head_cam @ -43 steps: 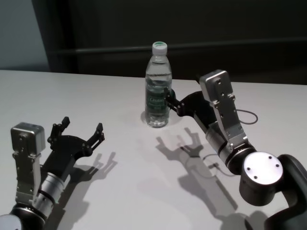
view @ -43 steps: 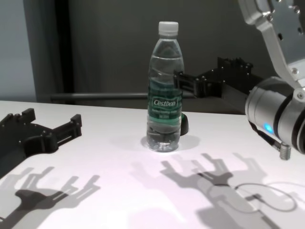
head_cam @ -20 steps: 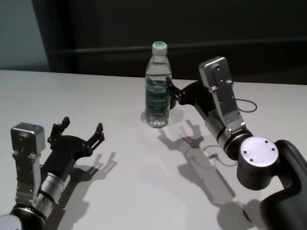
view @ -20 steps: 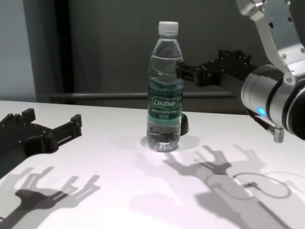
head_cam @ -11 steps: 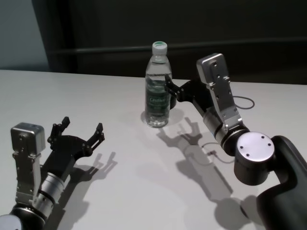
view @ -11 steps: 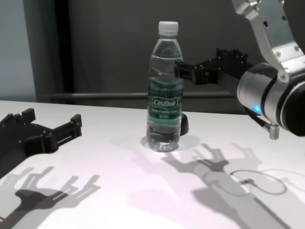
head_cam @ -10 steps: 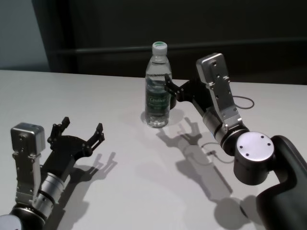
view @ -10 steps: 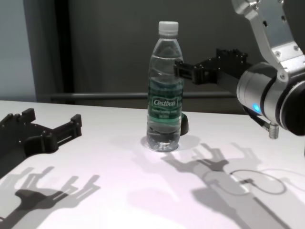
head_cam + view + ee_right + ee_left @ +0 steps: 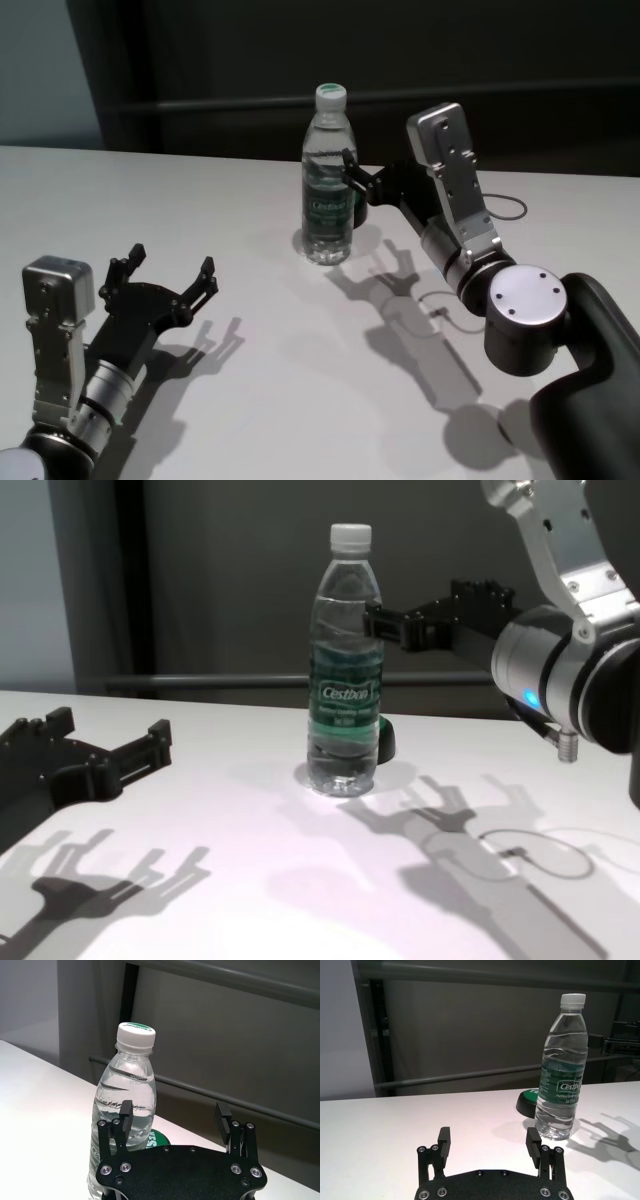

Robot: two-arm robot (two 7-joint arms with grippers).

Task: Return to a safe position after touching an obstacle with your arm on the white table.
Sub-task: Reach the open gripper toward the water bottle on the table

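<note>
The obstacle, a clear water bottle [image 9: 328, 190] with a white cap and green label, stands upright on the white table [image 9: 200, 200]. My right gripper [image 9: 352, 185] hangs open in the air just right of it, above label height. One of its fingertips [image 9: 374, 618] overlaps the bottle's [image 9: 345, 680] side, and I cannot tell if they touch. In the right wrist view the bottle [image 9: 127, 1110] stands behind one finger, not between the two of the right gripper [image 9: 174, 1110]. My left gripper [image 9: 172, 262] rests open and low at the near left.
A small dark green round object [image 9: 386, 742] sits just behind the bottle. A thin cable [image 9: 535, 855] loops on the table under the right arm. A dark wall with a rail runs behind the table's far edge.
The right arm has risen and swung leftward, bringing its gripper from about the label's top edge up to above the label. The bottle stays upright. The left arm has not moved.
</note>
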